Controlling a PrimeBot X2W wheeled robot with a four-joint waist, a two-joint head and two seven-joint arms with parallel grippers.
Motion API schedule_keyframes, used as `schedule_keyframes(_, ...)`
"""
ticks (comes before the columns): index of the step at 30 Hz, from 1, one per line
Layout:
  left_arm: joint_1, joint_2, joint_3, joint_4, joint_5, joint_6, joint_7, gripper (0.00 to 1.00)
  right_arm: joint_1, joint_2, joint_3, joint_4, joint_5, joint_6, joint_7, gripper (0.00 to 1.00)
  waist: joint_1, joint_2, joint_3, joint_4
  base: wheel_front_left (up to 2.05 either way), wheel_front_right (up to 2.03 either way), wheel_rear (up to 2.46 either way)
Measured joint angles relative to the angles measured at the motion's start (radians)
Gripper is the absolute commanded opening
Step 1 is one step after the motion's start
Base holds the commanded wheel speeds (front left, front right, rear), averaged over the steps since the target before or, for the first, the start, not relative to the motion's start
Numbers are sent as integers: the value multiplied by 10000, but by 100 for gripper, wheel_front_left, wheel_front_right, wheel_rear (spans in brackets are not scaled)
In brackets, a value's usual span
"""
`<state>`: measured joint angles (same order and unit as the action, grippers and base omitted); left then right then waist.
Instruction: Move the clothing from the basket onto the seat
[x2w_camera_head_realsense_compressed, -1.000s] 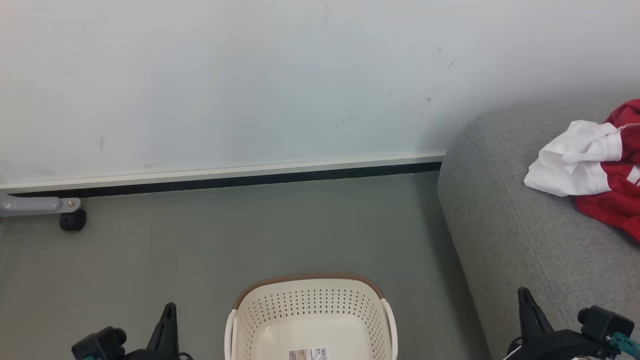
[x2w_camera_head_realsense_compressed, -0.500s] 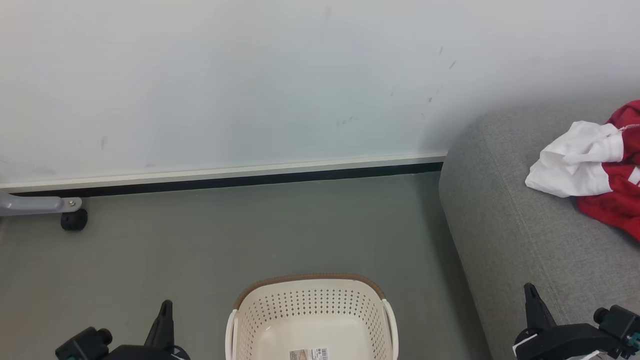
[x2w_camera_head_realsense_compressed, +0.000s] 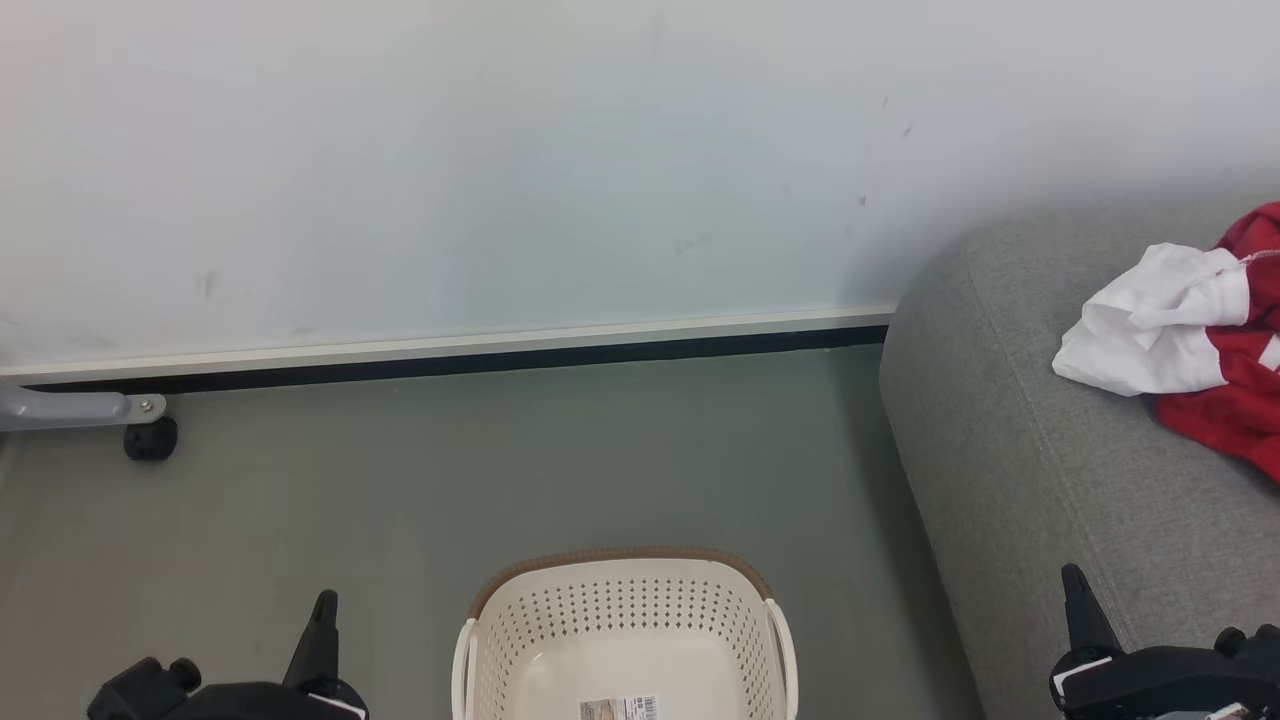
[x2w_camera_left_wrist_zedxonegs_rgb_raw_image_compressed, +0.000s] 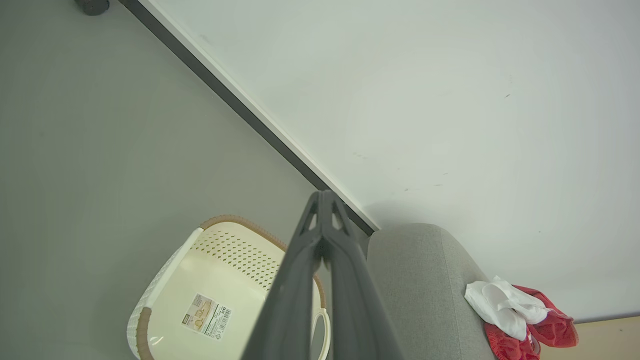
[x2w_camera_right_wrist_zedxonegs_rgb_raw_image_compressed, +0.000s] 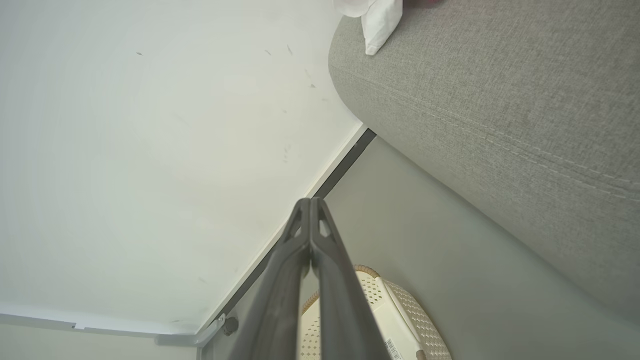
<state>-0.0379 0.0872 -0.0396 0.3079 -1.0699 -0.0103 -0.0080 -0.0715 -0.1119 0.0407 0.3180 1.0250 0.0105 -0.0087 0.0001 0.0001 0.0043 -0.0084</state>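
Note:
The cream perforated basket (x2w_camera_head_realsense_compressed: 622, 640) with a brown rim stands on the floor at the bottom centre; only a paper label lies on its bottom (x2w_camera_left_wrist_zedxonegs_rgb_raw_image_compressed: 207, 316). The clothing (x2w_camera_head_realsense_compressed: 1195, 340), red fabric with a white piece, lies bunched on the grey seat (x2w_camera_head_realsense_compressed: 1050, 470) at the right, and shows on the seat (x2w_camera_left_wrist_zedxonegs_rgb_raw_image_compressed: 425, 280) as a red and white heap (x2w_camera_left_wrist_zedxonegs_rgb_raw_image_compressed: 515, 312). My left gripper (x2w_camera_head_realsense_compressed: 323, 605) is shut at the lower left of the basket, holding nothing. My right gripper (x2w_camera_head_realsense_compressed: 1075, 585) is shut over the seat's front edge, holding nothing.
A white wall with a dark skirting strip (x2w_camera_head_realsense_compressed: 450, 362) runs behind the grey floor. A grey metal leg with a black caster (x2w_camera_head_realsense_compressed: 150, 438) stands at the far left by the wall. The seat's rounded end (x2w_camera_right_wrist_zedxonegs_rgb_raw_image_compressed: 480, 100) rises right of the basket (x2w_camera_right_wrist_zedxonegs_rgb_raw_image_compressed: 395, 325).
Both grippers have drawn slightly outward and up, the left one leftward and the right one rightward. Basket and clothing have stayed put.

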Motion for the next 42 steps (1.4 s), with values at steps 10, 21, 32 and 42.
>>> schedule_keyframes(10, -60, -111, 309, -10, -1231, -265, 326, 0, -11, 153, -403, -48, 1335, 251, 272, 0, 0, -1, -6, 20, 0, 0, 0)
schedule_keyframes(21, -188, -232, 642, -19, -2535, -543, 606, 0, -27, 332, -853, -86, 2777, 527, 614, 0, 0, -1, -13, 42, 0, 0, 0)
schedule_keyframes(32, -275, -316, 976, -29, -3848, -871, 915, 0, -70, 491, -1296, -107, 4259, 794, 897, 0, 0, 0, -20, 63, 0, 0, 0)
schedule_keyframes(42, -387, -428, 1279, -52, -5074, -1057, 1166, 0, -202, 652, -1701, -140, 5586, 1057, 1175, 0, 0, -1, -26, 83, 0, 0, 0)
